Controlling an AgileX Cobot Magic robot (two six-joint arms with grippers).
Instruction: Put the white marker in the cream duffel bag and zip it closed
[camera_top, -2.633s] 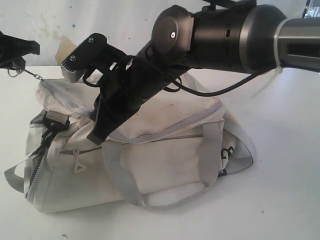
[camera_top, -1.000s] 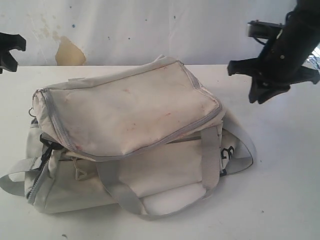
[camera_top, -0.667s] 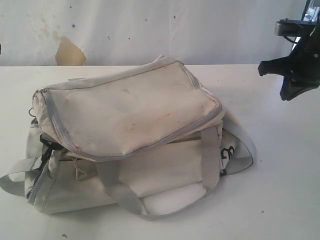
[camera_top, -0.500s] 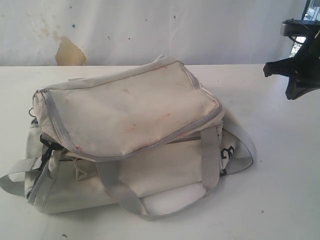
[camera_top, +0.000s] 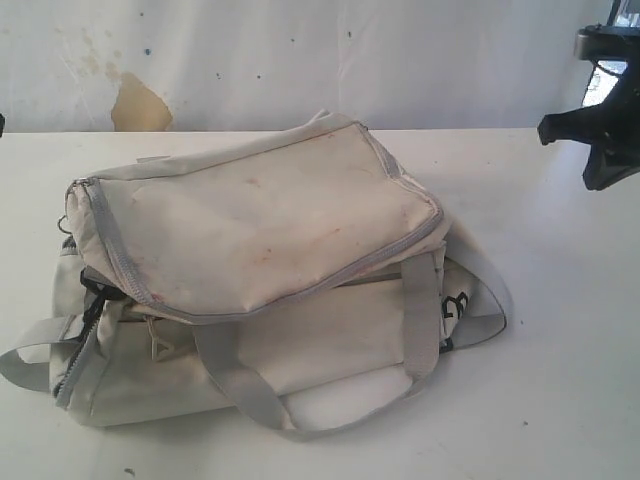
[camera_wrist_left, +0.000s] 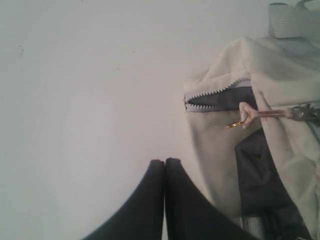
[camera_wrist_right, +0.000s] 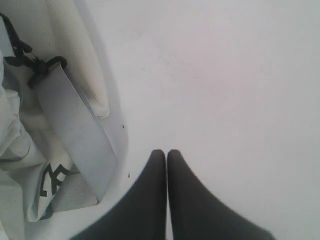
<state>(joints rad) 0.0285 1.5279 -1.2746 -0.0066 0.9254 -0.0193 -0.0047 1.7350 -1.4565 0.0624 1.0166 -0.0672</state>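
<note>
Withdrawing both arms vs. approx. 1 s ago: right gripper (camera_wrist_right: 166, 155) sits farther out at 2 o'clock of bag (camera_top: 260, 230), left gripper (camera_wrist_left: 164, 162) beyond 9 o'clock end. Both jaws together, empty. Status: top zip (camera_top: 330, 280) reads open. Marker not visible, prob. inside. Table (camera_top: 560, 380) open 3–6 o'clock.

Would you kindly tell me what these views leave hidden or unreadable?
- White marker: in no view; the cream duffel bag fabric hides any contents.
- Left pincer: almost wholly beyond the exterior view's left edge.
- Right pincer: cut by the exterior view's right edge.
- Strap print: right wrist view, folded, illegible.
</note>
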